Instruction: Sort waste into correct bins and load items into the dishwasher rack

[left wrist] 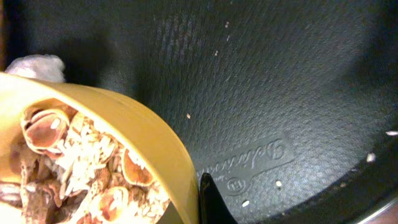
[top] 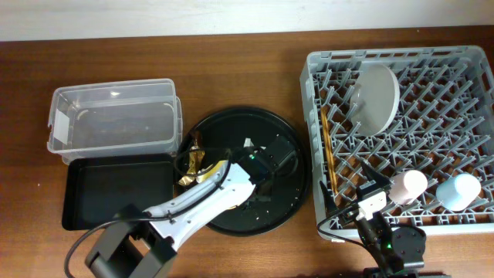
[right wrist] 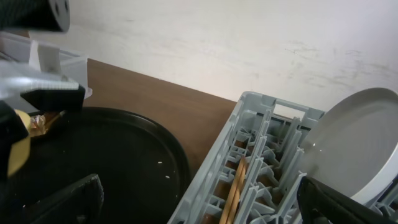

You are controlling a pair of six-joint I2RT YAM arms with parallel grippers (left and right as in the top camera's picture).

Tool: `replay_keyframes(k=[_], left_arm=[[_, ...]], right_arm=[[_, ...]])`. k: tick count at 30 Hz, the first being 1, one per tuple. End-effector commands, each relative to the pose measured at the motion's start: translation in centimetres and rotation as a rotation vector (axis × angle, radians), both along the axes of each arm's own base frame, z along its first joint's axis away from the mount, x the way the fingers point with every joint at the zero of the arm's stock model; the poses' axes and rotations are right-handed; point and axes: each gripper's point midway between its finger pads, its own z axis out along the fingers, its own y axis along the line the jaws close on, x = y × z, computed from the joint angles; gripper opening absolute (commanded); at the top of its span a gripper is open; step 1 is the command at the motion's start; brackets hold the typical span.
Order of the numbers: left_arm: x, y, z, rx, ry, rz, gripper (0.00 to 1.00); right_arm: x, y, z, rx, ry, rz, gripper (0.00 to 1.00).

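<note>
My left gripper (left wrist: 198, 205) is shut on the rim of the small yellow bowl (left wrist: 134, 134), which holds beige food scraps (left wrist: 68, 165). It is over the large round black tray (top: 289, 147). The bowl (top: 211, 173) is mostly hidden under the arm overhead. The white tissue wad (left wrist: 37, 65) lies beyond the bowl. The gold-brown wrapper (top: 191, 164) lies at the round tray's left edge. The dishwasher rack (top: 463, 66) holds the grey plate (top: 374, 96), chopsticks (top: 328, 150), pink cup (top: 407, 185) and light-blue cup (top: 459, 191). My right gripper (right wrist: 205, 205) is open and empty over the rack's near-left corner.
The clear tub (top: 108, 116) stands at the back left, with the shallow black rectangular tray (top: 108, 193) in front of it. Crumbs dot the round tray's floor (left wrist: 280, 93). The rack's left wall (right wrist: 217, 162) runs close beside the round tray.
</note>
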Motion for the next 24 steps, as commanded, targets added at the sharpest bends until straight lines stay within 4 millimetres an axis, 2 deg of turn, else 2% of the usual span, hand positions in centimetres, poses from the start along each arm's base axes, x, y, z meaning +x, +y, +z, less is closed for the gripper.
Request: replay_keyframes(k=[1,4,6,7,10,13,17,20,22,24], left_arm=[[0.1,1.1,4.1,-0.008,-0.048,0.018,0.0],[-0.4,4.2,8.2,-0.105,-0.051,0.111,0.0],[-0.1,7.3,10.8,-0.206,-0.064,0.165,0.0],[0.2,9.0,11.4,-0.247,-0.068,0.2,0.0],[1.1,14.4,10.8,-0.387,-0.052,0.288,0.0],[2.1,17.6,9.6,-0.564,-0.056,0.336,0.0],[3.2,22.0,8.5,-0.77,-0.181,0.385,0.0],[3.2,23.0,8.8,-0.942,-0.316,0.318,0.0],[2.8,23.9,8.1,-1.057,-0.407,0.339,0.0],[2.3,24.6,8.3,-1.165,-0.505,0.344,0.0]], right_arm=[[0.0,0.0,-0.2,-0.003,-0.003,-0.001,0.98],[0.0,0.0,-0.2,-0.003,-0.003,-0.001,0.98],[0.0,0.0,-0.2,-0.003,-0.003,-0.001,0.98],[0.0,0.0,-0.2,-0.003,-0.002,-0.001,0.98],[0.0,0.0,-0.2,-0.003,-0.003,-0.001,0.98],[0.0,0.0,-0.2,-0.003,-0.003,-0.001,0.98],[0.0,0.0,-0.2,-0.003,-0.003,-0.001,0.98],[0.0,0.0,-0.2,-0.003,-0.003,-0.001,0.98],[0.0,0.0,-0.2,-0.003,-0.003,-0.001,0.98],[0.0,0.0,-0.2,-0.003,-0.002,-0.001,0.98]])
